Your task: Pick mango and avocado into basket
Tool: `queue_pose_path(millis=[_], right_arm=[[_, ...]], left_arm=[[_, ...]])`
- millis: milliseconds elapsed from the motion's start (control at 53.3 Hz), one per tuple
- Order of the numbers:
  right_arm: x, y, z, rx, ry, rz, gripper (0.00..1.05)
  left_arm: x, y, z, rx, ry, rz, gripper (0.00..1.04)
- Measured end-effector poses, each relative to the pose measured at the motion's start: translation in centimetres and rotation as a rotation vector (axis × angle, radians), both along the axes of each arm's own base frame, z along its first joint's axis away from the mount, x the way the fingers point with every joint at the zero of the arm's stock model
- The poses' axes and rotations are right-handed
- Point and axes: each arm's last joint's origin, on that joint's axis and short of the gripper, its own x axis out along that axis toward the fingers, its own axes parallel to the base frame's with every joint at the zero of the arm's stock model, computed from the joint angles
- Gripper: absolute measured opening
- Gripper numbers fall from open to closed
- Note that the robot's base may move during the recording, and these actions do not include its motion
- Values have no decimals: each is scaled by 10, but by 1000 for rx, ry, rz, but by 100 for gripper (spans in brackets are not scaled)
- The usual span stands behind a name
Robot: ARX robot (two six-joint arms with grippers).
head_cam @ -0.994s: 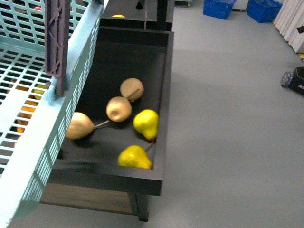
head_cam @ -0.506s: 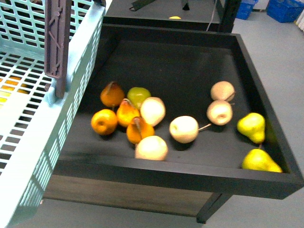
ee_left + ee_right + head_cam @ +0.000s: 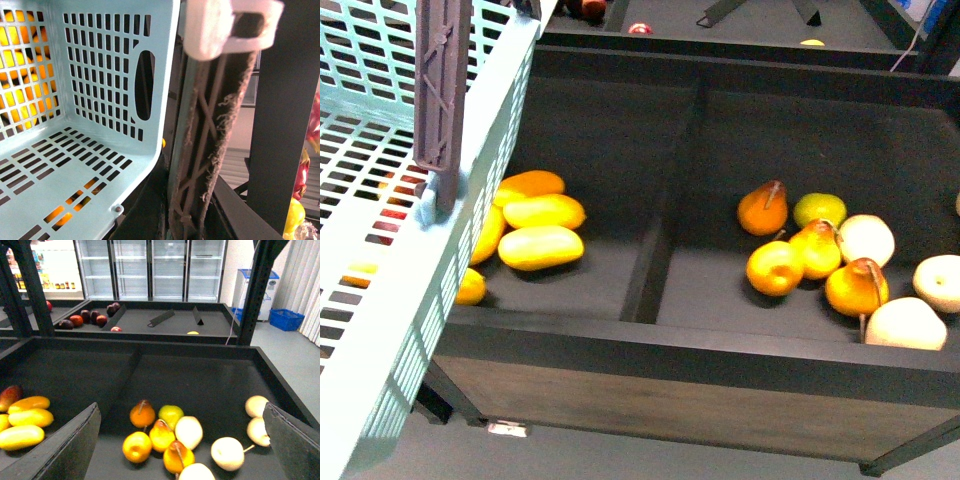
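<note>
Here the light teal slotted plastic basket point(image 3: 380, 330) sits tilted at the left of the front view, its grey-brown swing handle point(image 3: 440, 90) upright; the left gripper clasps that handle; the right gripper point(image 3: 181, 410) is spread wide and empty over the black display bin point(image 3: 650, 350); the deep red oval mango point(image 3: 10, 396) lies in the bin's left compartment, just beside the yellow-orange mangoes point(image 3: 540, 245); orange and pale pears point(image 3: 775, 268) fill the right compartment
</note>
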Motion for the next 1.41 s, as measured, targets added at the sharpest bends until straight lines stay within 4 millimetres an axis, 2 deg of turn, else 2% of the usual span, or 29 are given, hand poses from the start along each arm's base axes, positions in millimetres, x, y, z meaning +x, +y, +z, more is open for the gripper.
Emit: queue_pose_path(millis=[1406], right_arm=[[0,0,0,0,-1,1,97]], left_arm=[[0,0,1,2,-3,2,13]])
